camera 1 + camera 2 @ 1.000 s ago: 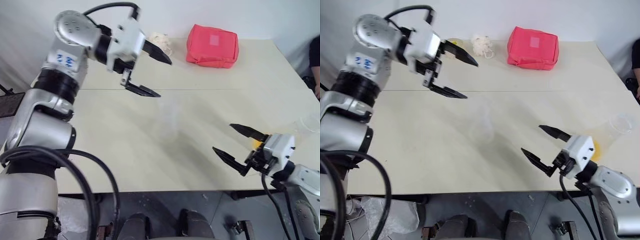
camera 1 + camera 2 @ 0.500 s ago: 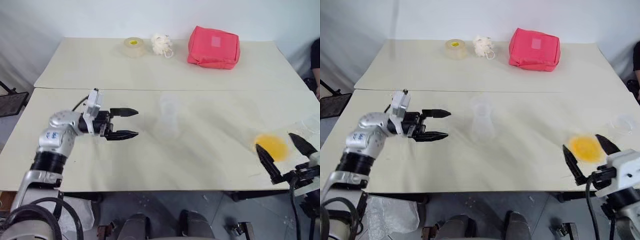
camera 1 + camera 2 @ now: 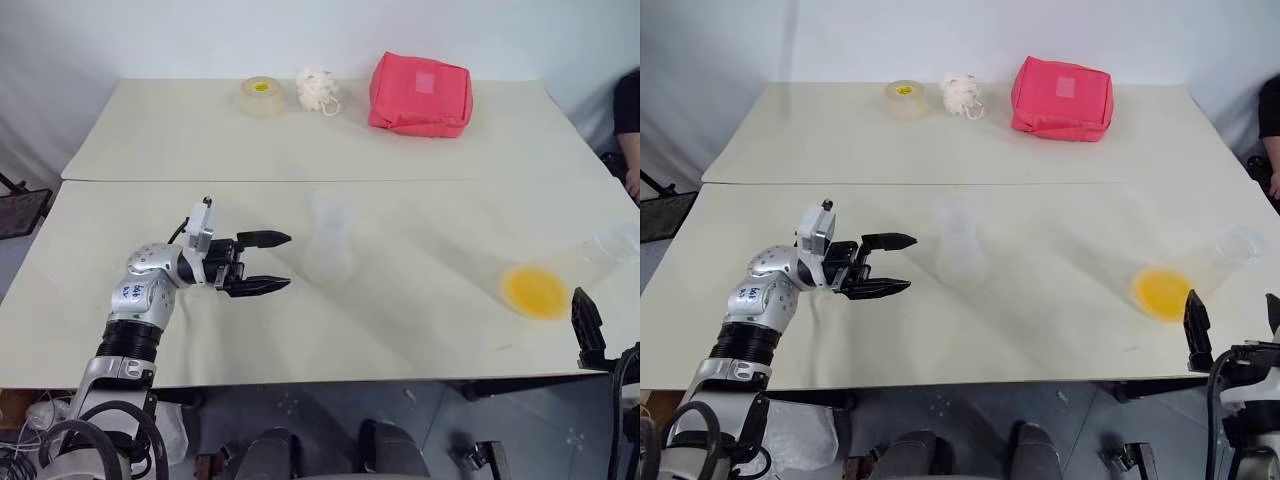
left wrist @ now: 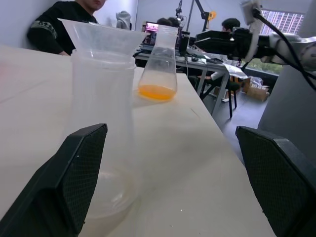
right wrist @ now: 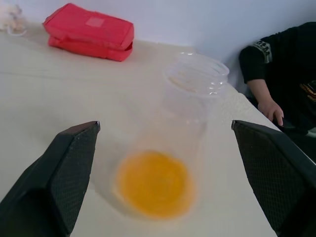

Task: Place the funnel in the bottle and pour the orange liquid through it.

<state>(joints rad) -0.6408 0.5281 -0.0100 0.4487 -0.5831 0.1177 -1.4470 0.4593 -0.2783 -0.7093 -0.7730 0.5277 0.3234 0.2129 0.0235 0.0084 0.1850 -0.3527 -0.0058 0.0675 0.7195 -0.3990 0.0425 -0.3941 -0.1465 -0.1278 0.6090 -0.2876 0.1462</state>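
Silver-grey left arm with blue markings, black ribbed wrist, black cables, textured black jaws.

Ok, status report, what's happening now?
Left tool and right tool open, empty. Funnel seated in bottle. Orange liquid in flask by right tool, unpoured. Path clear.

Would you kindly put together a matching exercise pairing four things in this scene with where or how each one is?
Things:
1. funnel
2. orange liquid
3. red pouch
4. left gripper

Places or states:
A. open, fingers pointing towards the clear container
B. on the far half of the table
C. sitting on top of the clear container in the middle
D. at the bottom of the clear vessel near the table's right edge

Pairs: 1-C, 2-D, 3-B, 4-A
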